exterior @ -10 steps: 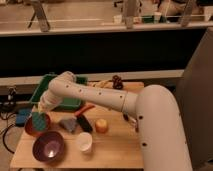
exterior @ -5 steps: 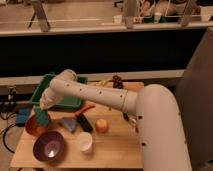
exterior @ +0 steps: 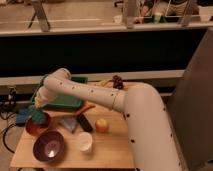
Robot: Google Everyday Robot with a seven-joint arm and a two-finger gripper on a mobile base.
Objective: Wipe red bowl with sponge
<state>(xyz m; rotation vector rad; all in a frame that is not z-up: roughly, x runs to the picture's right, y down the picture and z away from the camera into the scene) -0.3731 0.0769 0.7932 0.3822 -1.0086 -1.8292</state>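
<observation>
Nearest on the tabletop [exterior: 107, 151], at about 7 o'clock, stands a purple bowl [exterior: 48, 146]; just at its 3 o'clock is a white cup [exterior: 85, 141]; neither has a part in the job. Further in, near the middle, lie an orange fruit [exterior: 102, 125], a black object [exterior: 84, 123] and a grey-blue wedge [exterior: 69, 123], all close together. At 9 o'clock from the wedge sits the red bowl [exterior: 37, 126], upright near the left edge of the tabletop; the sponge [exterior: 36, 118] shows as a teal patch at the bowl's mouth, over its far half. The gripper [exterior: 38, 111] is right above it, at the sponge's 12 o'clock and seemingly on it; whether it is clamped on the sponge or merely pressing against it I cannot tell. A blue block [exterior: 22, 117] lies at the bowl's 10 o'clock; beyond that is a green tray [exterior: 62, 101], and the arm [exterior: 85, 92] reaches over it from 3 o'clock.

By my reading the fetching is done; sponge and bowl are together, so this is the wiping itself, early or midway; how much of the inside has been covered cannot be judged. What is left is to sweep round the bowl's inner wall and then lift clear.
</observation>
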